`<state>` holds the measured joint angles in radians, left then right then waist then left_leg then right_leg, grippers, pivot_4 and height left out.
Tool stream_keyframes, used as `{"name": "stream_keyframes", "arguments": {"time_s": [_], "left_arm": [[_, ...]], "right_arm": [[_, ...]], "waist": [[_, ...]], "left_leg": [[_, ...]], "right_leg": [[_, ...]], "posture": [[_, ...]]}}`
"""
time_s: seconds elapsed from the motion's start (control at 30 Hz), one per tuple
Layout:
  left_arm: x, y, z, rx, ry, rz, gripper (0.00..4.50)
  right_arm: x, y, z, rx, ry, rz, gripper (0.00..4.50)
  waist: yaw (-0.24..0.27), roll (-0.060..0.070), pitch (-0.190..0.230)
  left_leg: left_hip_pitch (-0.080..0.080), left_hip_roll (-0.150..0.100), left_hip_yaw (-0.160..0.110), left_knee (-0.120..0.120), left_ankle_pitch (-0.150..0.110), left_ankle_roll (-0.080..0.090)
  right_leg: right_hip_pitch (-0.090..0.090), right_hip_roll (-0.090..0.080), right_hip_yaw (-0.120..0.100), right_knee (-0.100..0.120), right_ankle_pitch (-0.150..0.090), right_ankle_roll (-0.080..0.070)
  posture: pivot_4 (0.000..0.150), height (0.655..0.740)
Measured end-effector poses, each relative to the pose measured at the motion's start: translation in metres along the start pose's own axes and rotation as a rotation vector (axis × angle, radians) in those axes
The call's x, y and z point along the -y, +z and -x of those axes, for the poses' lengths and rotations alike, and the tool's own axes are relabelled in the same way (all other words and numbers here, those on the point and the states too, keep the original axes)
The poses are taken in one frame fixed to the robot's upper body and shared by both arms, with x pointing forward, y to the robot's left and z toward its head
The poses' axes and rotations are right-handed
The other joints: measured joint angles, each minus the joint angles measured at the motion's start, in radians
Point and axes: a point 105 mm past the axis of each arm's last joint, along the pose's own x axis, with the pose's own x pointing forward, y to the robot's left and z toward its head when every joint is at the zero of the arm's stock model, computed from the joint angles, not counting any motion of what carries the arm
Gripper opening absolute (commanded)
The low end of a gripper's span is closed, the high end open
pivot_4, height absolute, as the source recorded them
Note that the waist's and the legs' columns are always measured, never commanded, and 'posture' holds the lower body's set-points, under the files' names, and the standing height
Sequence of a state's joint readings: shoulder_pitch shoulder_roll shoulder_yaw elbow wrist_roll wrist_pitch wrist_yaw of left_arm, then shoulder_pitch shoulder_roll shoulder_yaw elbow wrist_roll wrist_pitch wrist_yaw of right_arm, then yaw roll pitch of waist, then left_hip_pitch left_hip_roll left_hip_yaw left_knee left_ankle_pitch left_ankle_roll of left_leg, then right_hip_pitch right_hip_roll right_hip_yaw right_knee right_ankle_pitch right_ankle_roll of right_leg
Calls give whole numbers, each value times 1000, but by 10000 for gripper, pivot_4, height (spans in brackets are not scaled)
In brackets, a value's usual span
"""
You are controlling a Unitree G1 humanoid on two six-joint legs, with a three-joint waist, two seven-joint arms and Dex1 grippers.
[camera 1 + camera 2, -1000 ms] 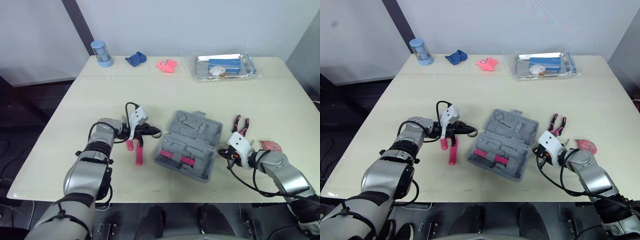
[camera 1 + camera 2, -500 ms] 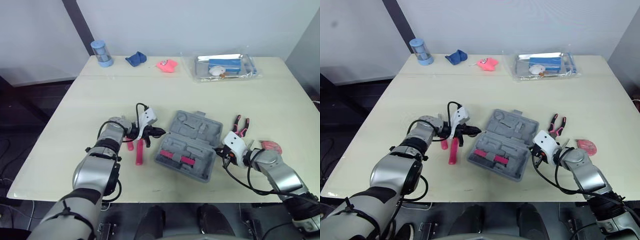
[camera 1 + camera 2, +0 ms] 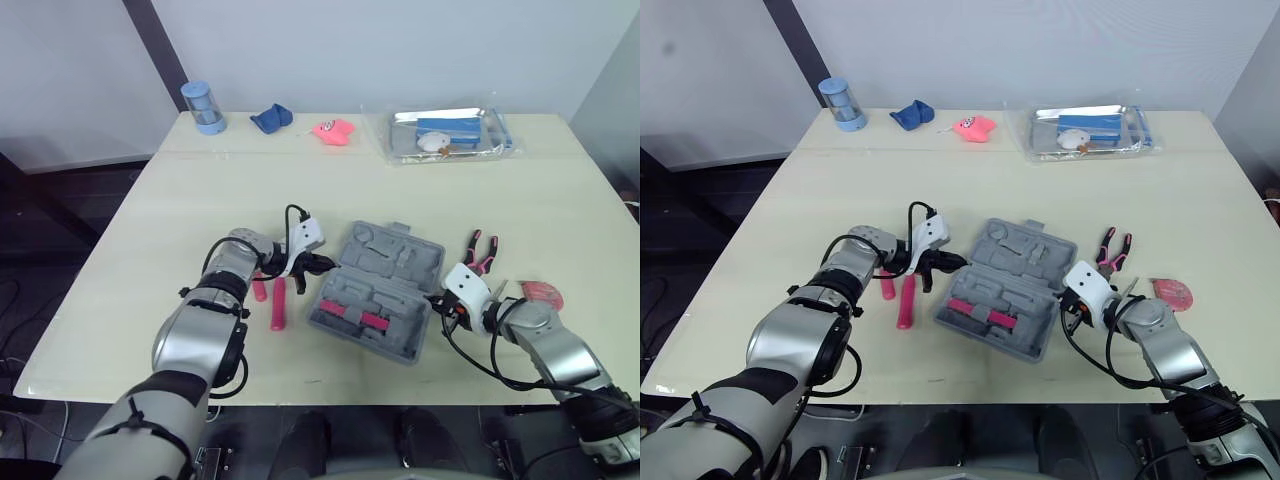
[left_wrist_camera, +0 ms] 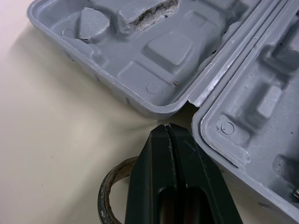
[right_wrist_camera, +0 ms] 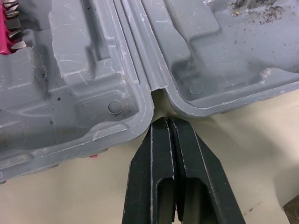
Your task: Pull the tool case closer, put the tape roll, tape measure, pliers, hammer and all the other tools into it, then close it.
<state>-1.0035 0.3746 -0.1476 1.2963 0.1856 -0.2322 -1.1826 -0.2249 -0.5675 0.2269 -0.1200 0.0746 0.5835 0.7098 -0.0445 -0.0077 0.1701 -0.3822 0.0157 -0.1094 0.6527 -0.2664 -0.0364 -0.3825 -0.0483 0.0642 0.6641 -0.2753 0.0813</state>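
Beige tabletop (image 3: 150, 200) is carrying the open tool case (image 3: 385, 285) at centre, hinge line running side to side, and the left gripper (image 3: 323, 263) and right gripper (image 3: 435, 299), both clenched empty, are pointing tips inward at its opposite hinge notches, each just beside it.

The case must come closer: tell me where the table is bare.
Bare: the table between the tool case and the plastic bag, and the strip before the case. Crowded: both case sides, with pink-handled tools, pliers, left gripper, right gripper.
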Motion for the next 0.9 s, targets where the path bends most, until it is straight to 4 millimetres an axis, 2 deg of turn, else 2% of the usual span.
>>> {"name": "stream_keyframes", "arguments": {"time_s": [0.3, 0.9], "left_arm": [[5, 3, -3, -11, -52, -7, 0], [18, -6, 6, -39, -186, 17, 0]], "right_arm": [[0, 0, 0, -3, -4, 6, 391], [-4, 3, 5, -3, 37, 37, 391]], "waist": [[0, 0, 0], [-1, 0, 0]], "left_leg": [[0, 0, 0, 0, 0, 0], [0, 0, 0, 0, 0, 0]], "right_leg": [[0, 0, 0, 0, 0, 0], [0, 0, 0, 0, 0, 0]], "posture": [[1500, 7400], [1500, 7400]]}}
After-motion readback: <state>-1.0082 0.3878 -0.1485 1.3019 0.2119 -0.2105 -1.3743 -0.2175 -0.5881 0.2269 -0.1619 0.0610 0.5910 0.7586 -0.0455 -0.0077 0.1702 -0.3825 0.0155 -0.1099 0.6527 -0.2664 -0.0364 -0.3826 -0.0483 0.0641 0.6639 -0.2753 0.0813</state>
